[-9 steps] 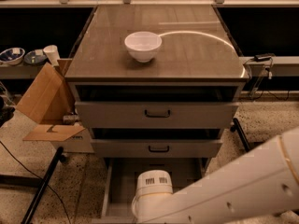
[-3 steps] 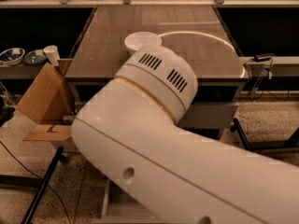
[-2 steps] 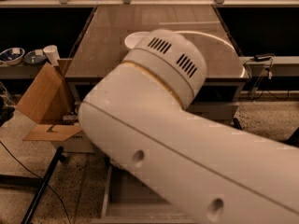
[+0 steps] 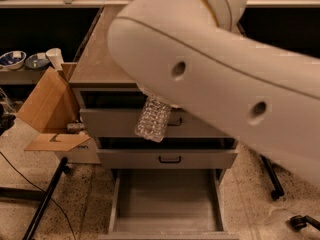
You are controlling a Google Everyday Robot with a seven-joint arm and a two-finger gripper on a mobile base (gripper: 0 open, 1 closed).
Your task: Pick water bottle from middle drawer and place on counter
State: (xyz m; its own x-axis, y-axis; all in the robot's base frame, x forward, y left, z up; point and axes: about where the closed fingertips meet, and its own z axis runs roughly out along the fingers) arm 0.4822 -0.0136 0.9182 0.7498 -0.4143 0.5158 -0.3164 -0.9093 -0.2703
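Water bottle (image 4: pixel 152 119) hangs tilted in air before upper drawer front (image 4: pixel 115 121), above open middle drawer (image 4: pixel 167 199), its top above counter tabletop (image 4: pixel 100 59) height. Gripper hidden behind arm (image 4: pixel 225 79) at bottle's top. We judge fingers closed on bottle. Step: transfer. Next: lift over edge, set down.

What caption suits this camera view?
Water bottle hangs clear of the open middle drawer; the arm hides the gripper.

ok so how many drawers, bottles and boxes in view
drawer fronts: 2
middle drawer, open: 1
water bottle: 1
cardboard box: 1
total: 5
tool hidden behind the arm, above the water bottle
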